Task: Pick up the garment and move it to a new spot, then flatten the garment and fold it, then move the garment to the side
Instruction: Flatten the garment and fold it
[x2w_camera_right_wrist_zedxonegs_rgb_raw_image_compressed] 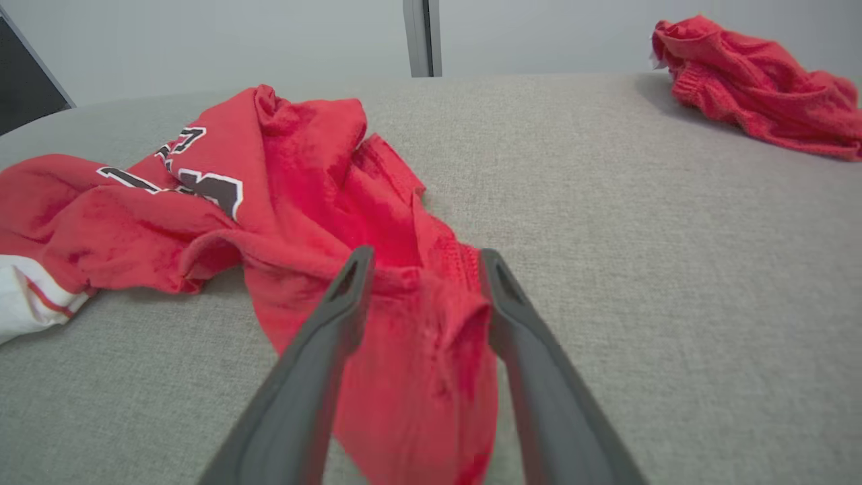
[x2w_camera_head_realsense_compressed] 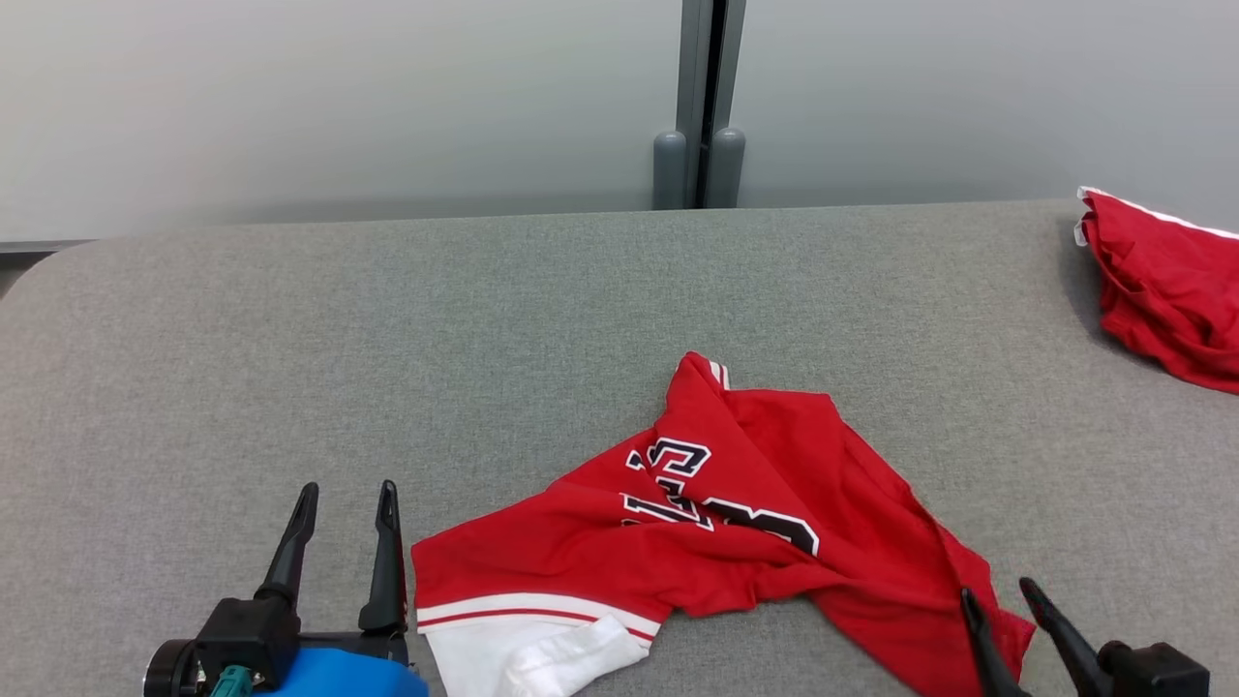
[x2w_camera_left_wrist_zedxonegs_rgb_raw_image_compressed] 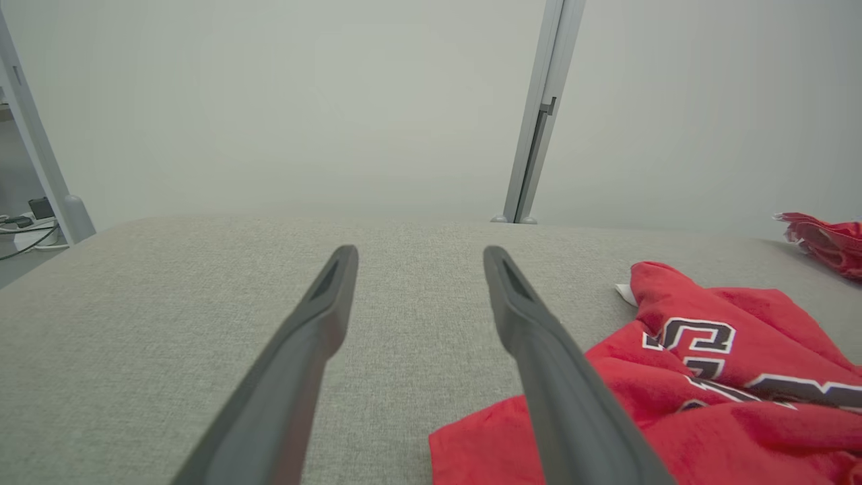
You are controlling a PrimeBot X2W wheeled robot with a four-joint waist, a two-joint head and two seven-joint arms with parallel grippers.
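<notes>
Head view: red garment (x2w_camera_head_realsense_compressed: 736, 503) lies crumpled on the grey desk (x2w_camera_head_realsense_compressed: 387, 339), near edge, centre-right. Left hand (x2w_camera_head_realsense_compressed: 348, 489) released, fingers wide, over bare desk just left of the garment's white hem. Right hand (x2w_camera_head_realsense_compressed: 995, 590) released at the garment's near-right corner, its 2 fingers apart with a cloth fold loose between them. Another red cloth heap (x2w_camera_head_realsense_compressed: 1162, 290) lies far right, well apart. Grey post (x2w_camera_head_realsense_compressed: 699, 97) stands behind the desk's far edge.

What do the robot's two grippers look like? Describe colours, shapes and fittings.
Left gripper: two long, dark grey fingers tapering to narrow tips, each with a slot-like recess near the tip, on a black blocky base with a teal connector and a blue wrist cover. Right gripper: the same dark tapered fingers on a black base.
</notes>
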